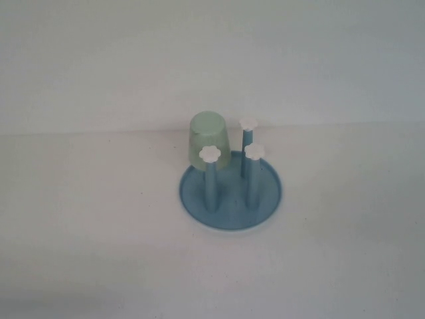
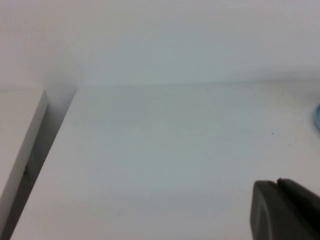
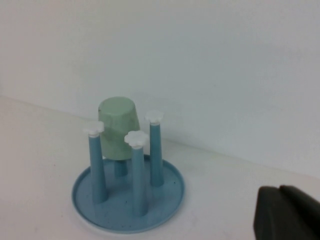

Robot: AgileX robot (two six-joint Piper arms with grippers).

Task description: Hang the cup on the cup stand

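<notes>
Cup [image 1: 210,140] sits upside down over the far-left peg of the cup stand [image 1: 269,199] on the white table [image 1: 80,219]. Left gripper [image 2: 287,210] and right gripper [image 3: 290,212] only poke in as dark corners, but their jaws are both shut

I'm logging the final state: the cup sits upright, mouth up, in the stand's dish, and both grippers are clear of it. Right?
Not quite. The cup is upside down over one peg of the stand, as the right wrist view shows. The left gripper and right gripper are indeed clear of it.
</notes>
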